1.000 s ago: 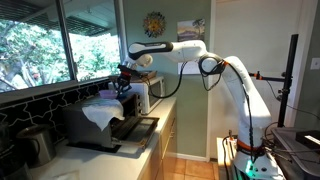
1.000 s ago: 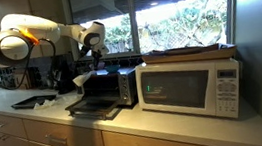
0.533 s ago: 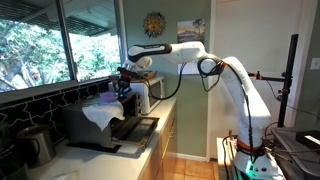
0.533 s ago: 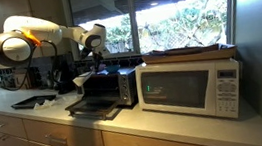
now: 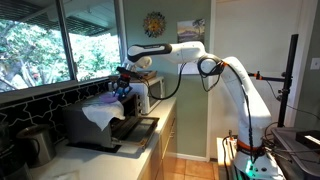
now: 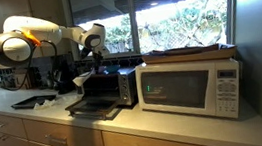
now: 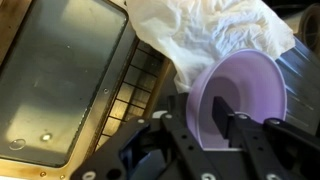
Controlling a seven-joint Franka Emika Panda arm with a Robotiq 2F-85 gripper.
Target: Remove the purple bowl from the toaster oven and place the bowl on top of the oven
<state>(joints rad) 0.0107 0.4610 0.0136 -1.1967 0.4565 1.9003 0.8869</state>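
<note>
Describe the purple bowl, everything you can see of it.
In the wrist view the purple bowl is small and round, pale lilac, with a smooth plastic-looking surface and a thin rim. It is tipped on edge with its hollow towards the camera. The gripper is opening at its rim, one finger inside. A crumpled white cloth lies just behind it; contact is unclear.

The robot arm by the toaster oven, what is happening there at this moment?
The robot arm is letting go of the purple bowl, its jaws opening at the rim, one inside the bowl and one outside. The bowl is out of the toaster oven and rests tilted on the oven's top, next to a crumpled white cloth. The oven door lies open, with the wire rack showing. The bowl is being released.
</note>
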